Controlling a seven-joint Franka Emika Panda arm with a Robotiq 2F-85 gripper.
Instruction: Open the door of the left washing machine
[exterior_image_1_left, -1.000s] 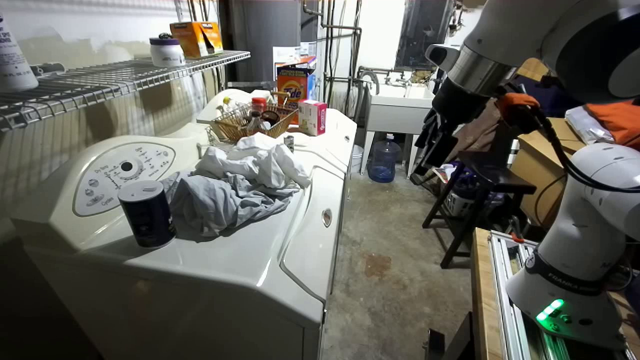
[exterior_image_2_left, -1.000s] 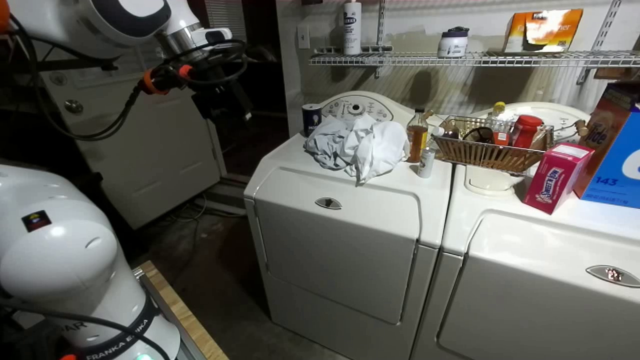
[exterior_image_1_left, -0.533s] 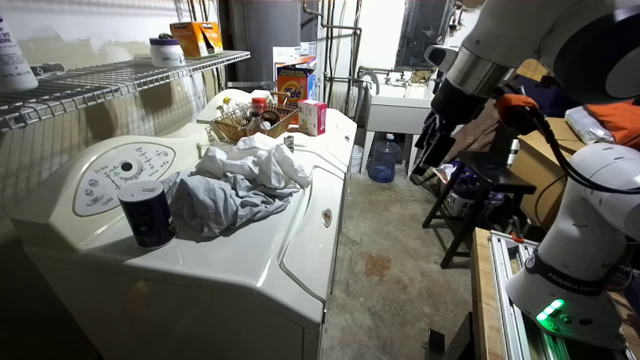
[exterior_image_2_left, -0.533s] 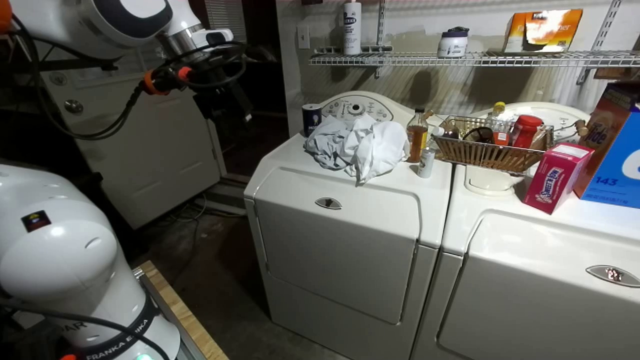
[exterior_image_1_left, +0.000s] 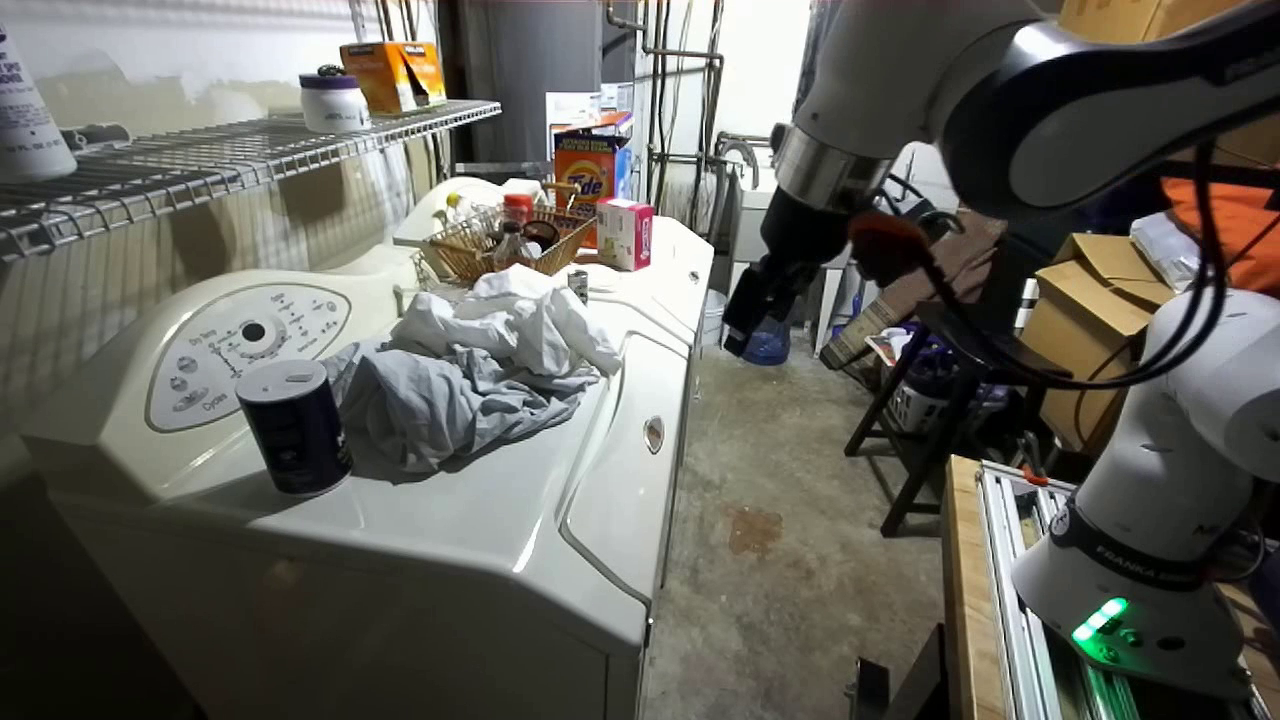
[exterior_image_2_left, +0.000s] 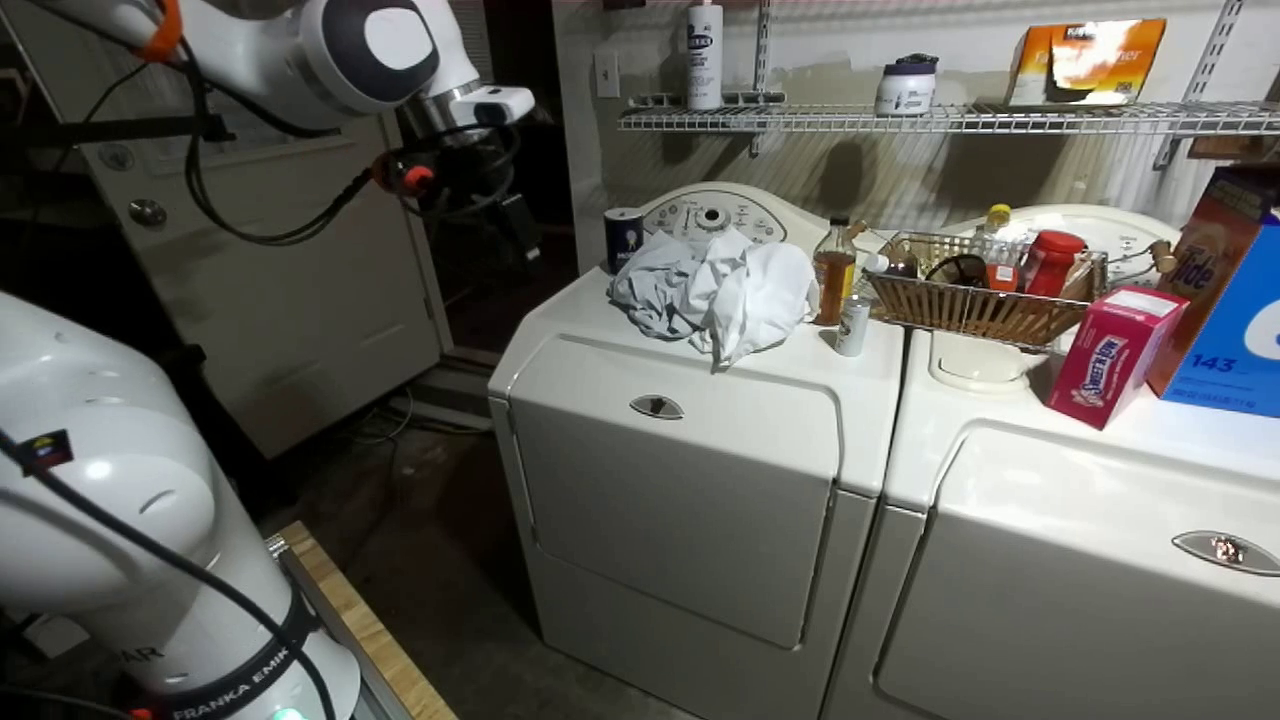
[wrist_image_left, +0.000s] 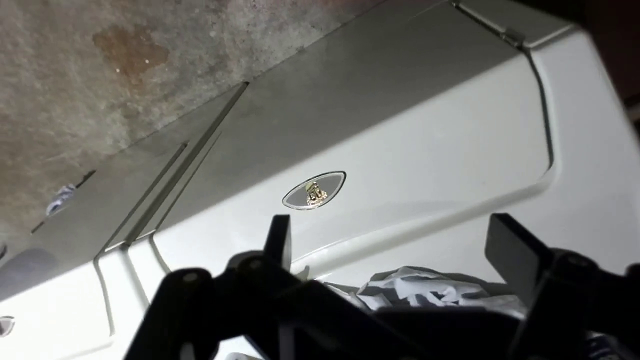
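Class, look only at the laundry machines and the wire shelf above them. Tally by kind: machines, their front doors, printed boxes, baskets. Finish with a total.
Machines: 2 (left washing machine, second machine)
Front doors: 2 (left door, second door)
Printed boxes: 3 (orange box, pink box, Tide box)
Baskets: 1 (brown basket)
Total: 8

Cloth (exterior_image_2_left: 715, 290) lies on the left washing machine (exterior_image_2_left: 685, 645), perhaps touching a bottle (exterior_image_2_left: 834, 276).

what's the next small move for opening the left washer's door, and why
Probably ease the end effector down and in toward the top edge of the door: the door looks closed, and the end effector hangs apart from it, jaws spread and gripping nothing.
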